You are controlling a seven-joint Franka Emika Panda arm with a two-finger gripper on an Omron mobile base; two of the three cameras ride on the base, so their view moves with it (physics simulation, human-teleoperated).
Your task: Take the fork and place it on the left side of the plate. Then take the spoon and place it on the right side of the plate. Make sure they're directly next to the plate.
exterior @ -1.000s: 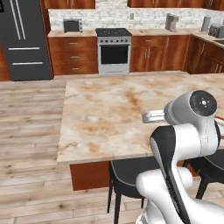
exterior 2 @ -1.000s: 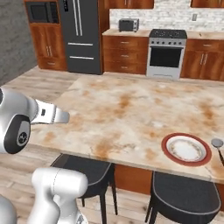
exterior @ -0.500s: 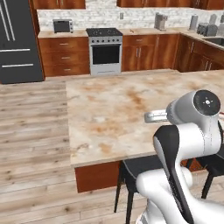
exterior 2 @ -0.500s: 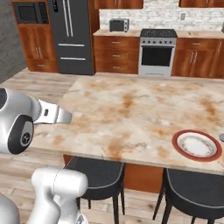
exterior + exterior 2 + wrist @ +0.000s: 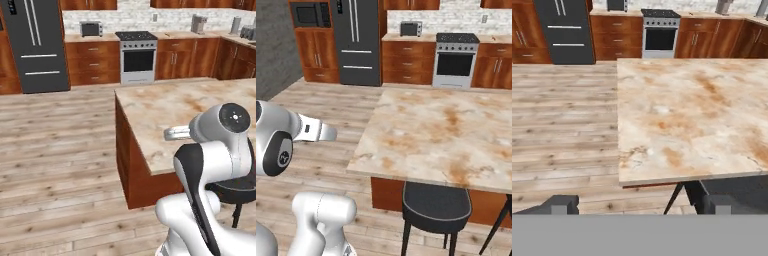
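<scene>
The fork, the spoon and the plate are out of view. In the hand view my gripper (image 5: 641,204) is open, its two dark fingertips (image 5: 561,203) standing far apart with nothing between them. It hangs in front of the near left corner of the marble island counter (image 5: 682,115), over the wooden floor and the counter's front edge. The same counter (image 5: 200,110) lies to the right in the left base view, and the counter (image 5: 446,135) lies at the centre right in the right base view.
A black stool (image 5: 436,207) is tucked under the island's near edge, and another stool (image 5: 235,192) shows at the right edge of the right base view. A black fridge (image 5: 35,45) and a stove (image 5: 137,57) line the far wall. Open wooden floor (image 5: 60,150) stretches left of the island.
The whole picture has slid right, so the base has driven left along the island. The plate and the spoon have left the right base view. The arm keeps its pose, gripper still open.
</scene>
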